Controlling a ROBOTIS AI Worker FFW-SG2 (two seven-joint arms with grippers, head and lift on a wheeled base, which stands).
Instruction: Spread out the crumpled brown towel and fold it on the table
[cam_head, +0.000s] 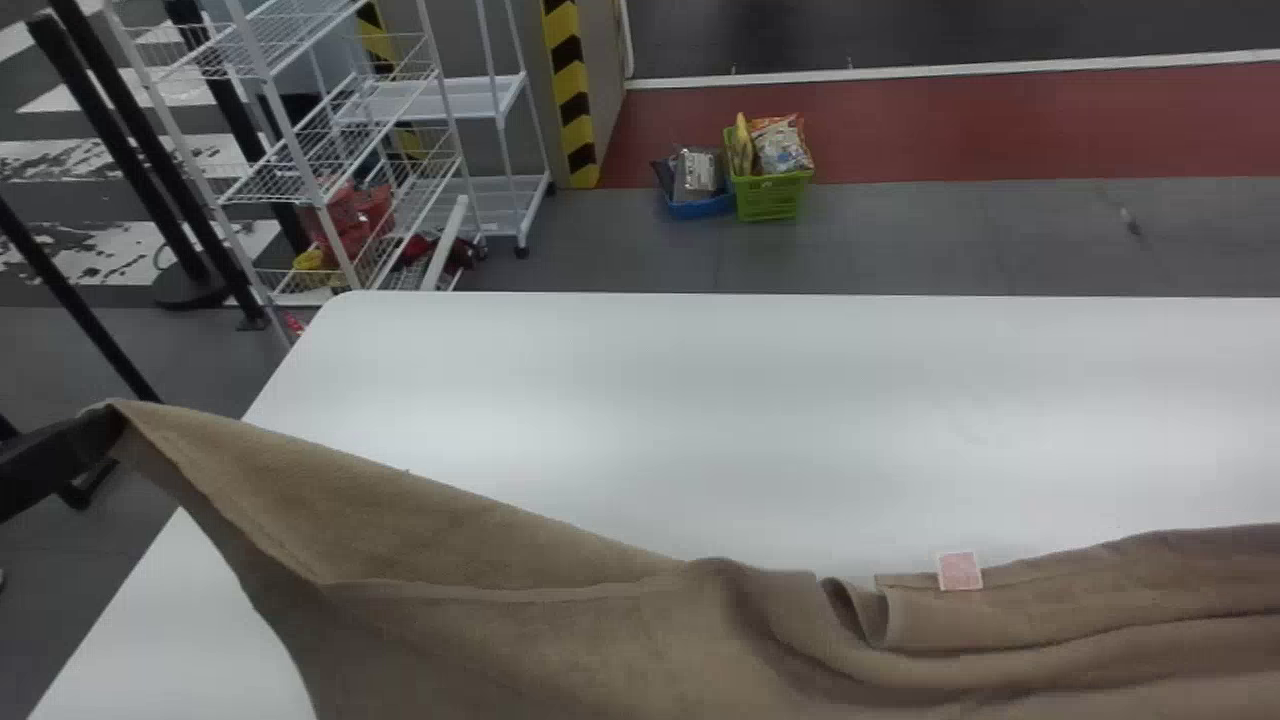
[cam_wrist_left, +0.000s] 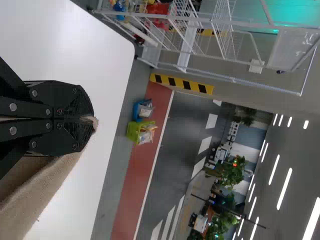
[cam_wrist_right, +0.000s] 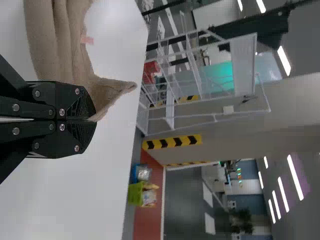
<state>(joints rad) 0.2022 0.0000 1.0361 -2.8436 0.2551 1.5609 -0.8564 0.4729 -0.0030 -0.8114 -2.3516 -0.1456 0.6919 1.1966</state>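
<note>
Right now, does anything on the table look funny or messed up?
Yes, the brown towel: it's bunched in wavy folds beside its tag, and the left end effector holds one corner out past the table's edge, so it looks lopsided. I see nothing spilled.

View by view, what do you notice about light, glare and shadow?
Head view: soft sheen on the white tabletop, darker shading in the folds of the brown cloth towel; left wrist view: glaring ceiling strip lights; right wrist view: bright strips, a teal glow behind the white metal rack.
</note>
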